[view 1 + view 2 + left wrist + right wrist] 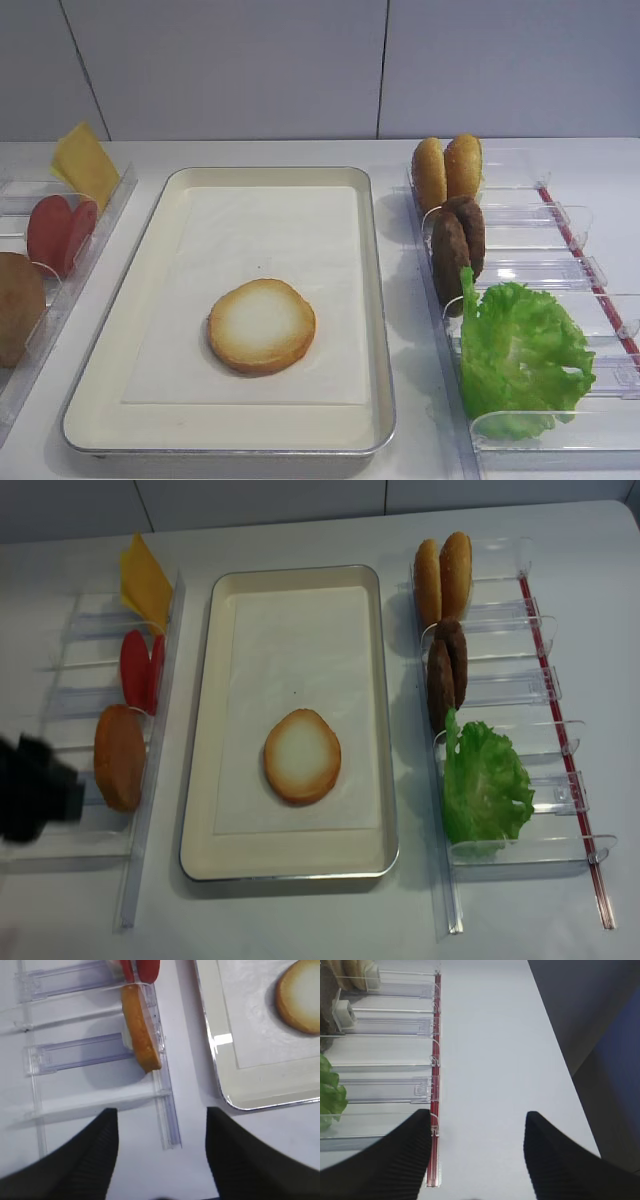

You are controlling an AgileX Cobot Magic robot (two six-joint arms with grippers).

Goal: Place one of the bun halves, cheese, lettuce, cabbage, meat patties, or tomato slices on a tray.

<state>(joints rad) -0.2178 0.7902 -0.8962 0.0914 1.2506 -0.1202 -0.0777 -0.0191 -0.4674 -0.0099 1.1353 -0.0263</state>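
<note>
Inspection of the front high view: large rectangular cream tray (pixel 375 300) with a metallic rim and white paper liner lies centre-table. One round flat bun half (pixel 262 325), pale cut face up with a toasted golden rim, lies on the liner toward the near end. Left clear plastic rack (pixel 60 300) holds a yellow square cheese slice (pixel 84 163), two red tomato slices (pixel 60 234) and a brown domed bun half (pixel 18 305). Right clear plastic rack (pixel 560 260) holds two golden-orange buns (pixel 447 170), two dark brown meat patties (pixel 458 245) and a ruffled green lettuce leaf (pixel 520 355). No gripper shows here.

Right wrist view: right gripper (pixel 477 1155) hangs over bare table beside the right rack, jaws spread, nothing between them. Only an edge of the lettuce shows.

Left wrist view: left gripper (pixel 161 1155) hovers near the left rack's end, jaws spread and empty. The domed bun stands on edge ahead; the tray corner lies to its right.

Overhead view: a dark blurred shape at the left edge is probably the left arm; the claw itself cannot be made out.

Judgement: with one piece placed, a next pick should approach squarely, close across an item's thin edges, lift clear of the rack dividers, and set down flat on the liner.
</note>
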